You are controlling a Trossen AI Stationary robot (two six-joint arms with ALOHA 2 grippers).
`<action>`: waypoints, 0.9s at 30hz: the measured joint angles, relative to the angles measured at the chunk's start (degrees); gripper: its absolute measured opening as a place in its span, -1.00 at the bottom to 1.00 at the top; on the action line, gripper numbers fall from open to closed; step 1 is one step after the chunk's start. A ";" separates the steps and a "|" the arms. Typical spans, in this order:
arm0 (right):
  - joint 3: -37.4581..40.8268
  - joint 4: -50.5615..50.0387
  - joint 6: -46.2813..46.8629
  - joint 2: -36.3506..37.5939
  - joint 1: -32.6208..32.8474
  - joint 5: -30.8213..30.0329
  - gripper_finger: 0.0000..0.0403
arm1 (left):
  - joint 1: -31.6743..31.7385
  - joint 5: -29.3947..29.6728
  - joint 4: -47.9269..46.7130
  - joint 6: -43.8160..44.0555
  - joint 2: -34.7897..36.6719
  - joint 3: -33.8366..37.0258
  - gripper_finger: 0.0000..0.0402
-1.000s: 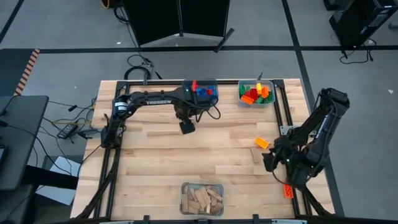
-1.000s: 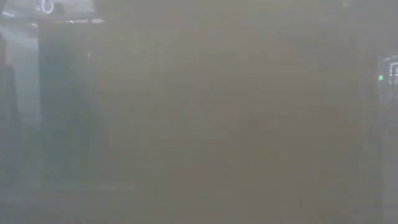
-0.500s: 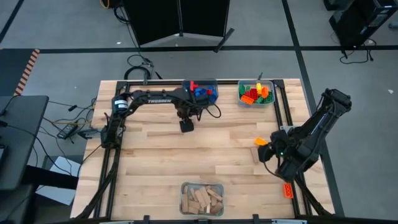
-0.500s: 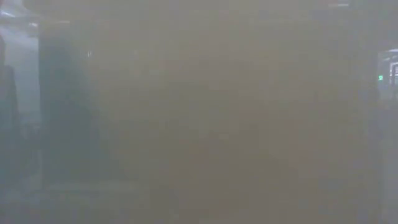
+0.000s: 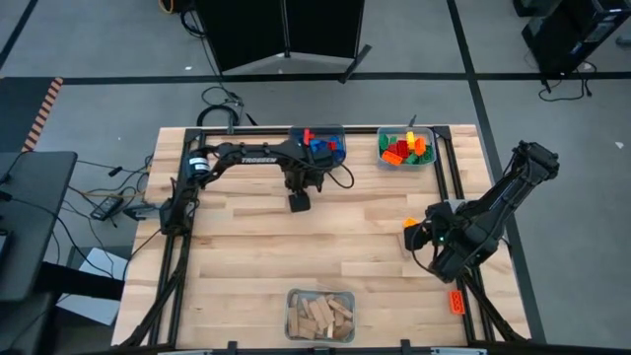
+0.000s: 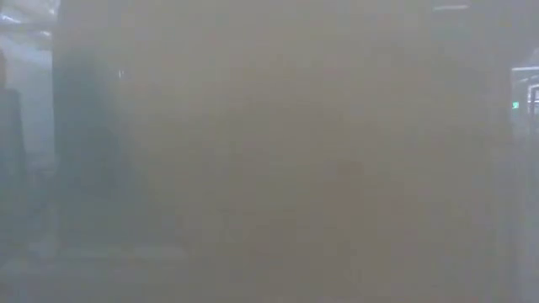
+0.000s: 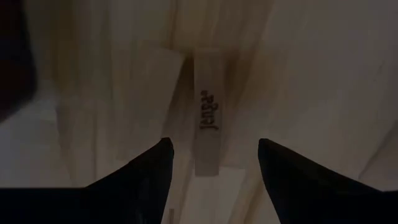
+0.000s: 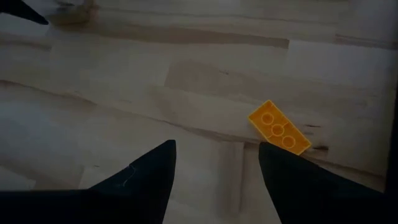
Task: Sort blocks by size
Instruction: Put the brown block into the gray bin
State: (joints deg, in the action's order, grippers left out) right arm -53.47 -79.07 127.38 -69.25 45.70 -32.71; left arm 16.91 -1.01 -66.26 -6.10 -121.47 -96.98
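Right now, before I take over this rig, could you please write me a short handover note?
Left gripper: open, empty, over a tan wooden block on the table, near the bin of blue and red bricks.
Right gripper: open, empty, beside the orange brick at the table's right.
Done: wooden blocks in the near bin, mixed bricks in the far right bin.
Left: that wooden block, the orange brick and an orange piece by the right arm's base.
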 joint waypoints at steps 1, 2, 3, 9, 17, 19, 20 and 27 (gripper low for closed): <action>0.00 0.15 -0.01 0.00 -0.08 0.02 0.21 | -0.04 0.02 -0.29 0.03 -0.47 0.02 0.20; 0.00 0.17 -0.01 0.00 -0.13 0.02 0.21 | -0.09 0.02 -0.55 0.03 -0.87 0.00 0.20; 0.00 0.16 -0.01 0.02 -0.16 0.02 0.21 | -0.09 0.09 -0.56 0.03 -1.29 -0.01 0.20; 0.00 0.44 -0.01 0.01 -0.16 0.03 0.21 | -0.13 0.90 0.36 0.16 -2.76 0.04 0.20; 0.00 0.59 -0.01 0.02 -0.16 0.02 0.21 | -0.20 0.91 4.87 0.56 -2.78 0.58 0.09; 0.00 0.58 -0.02 0.02 -0.16 0.03 0.21 | -0.24 0.97 5.05 0.60 -2.78 0.58 -0.04; 0.00 0.59 -0.03 0.02 -0.16 0.03 0.21 | -0.24 1.19 5.48 0.62 -2.78 0.58 -0.11; 0.00 0.67 -1.44 0.02 -0.16 0.02 0.21 | -0.79 -0.38 4.95 4.16 -2.61 0.56 -0.75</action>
State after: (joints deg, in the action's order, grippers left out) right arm -53.47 -78.40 125.94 -69.23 45.54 -32.69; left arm 16.11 -1.39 -61.30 -1.94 -124.08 -96.42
